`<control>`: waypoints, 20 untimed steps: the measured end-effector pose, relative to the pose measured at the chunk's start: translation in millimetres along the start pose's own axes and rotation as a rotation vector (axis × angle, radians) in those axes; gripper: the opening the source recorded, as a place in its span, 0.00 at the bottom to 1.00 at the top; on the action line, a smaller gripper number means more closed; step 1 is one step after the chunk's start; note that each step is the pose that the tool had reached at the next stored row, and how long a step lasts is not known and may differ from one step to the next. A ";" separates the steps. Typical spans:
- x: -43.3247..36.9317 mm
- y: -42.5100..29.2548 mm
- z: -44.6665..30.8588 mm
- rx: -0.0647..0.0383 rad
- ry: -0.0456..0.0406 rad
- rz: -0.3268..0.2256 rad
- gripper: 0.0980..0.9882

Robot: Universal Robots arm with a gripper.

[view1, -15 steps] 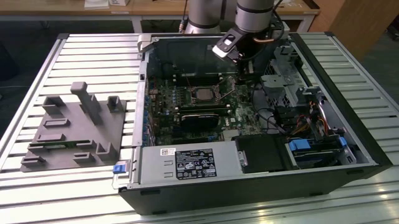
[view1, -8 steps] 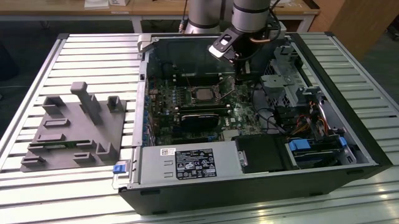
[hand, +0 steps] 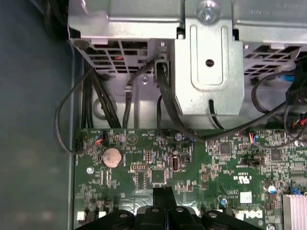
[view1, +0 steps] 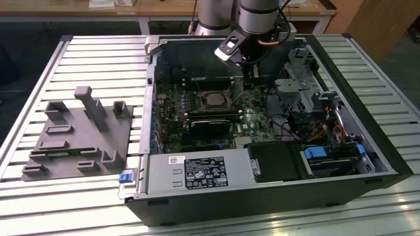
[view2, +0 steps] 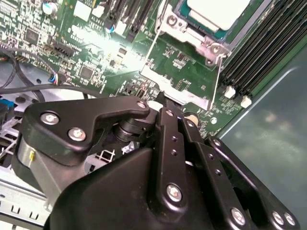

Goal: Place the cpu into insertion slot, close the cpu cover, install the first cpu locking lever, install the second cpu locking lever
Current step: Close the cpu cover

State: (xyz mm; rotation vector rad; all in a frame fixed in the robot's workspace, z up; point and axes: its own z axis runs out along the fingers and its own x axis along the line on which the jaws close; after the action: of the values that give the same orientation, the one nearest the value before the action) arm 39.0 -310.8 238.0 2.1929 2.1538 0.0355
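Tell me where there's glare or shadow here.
Second wrist view: glare whitens part of the green circuit board and the silvery square cpu. Exterior view: the ribbed metal table gleams, the black computer case is shadowed inside. First wrist view: no strong glare.

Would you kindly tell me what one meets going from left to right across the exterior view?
Grey moulded fixture → cpu → silver drive cage.

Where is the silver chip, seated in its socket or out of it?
In. The chip lies flat inside the socket on the green board, pale top facing up.
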 end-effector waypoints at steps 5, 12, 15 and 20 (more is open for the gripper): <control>-0.1 -7.0 -0.4 0.000 0.0000 0.000 0.01; -0.4 -18.7 -1.2 0.000 -0.0001 0.003 0.01; -0.5 -24.4 -1.5 0.000 -0.0002 0.004 0.01; -0.6 -35.6 -2.2 0.000 -0.0003 0.006 0.01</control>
State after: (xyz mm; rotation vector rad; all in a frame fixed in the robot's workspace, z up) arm 3.4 -310.7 238.0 2.1995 2.1470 0.0354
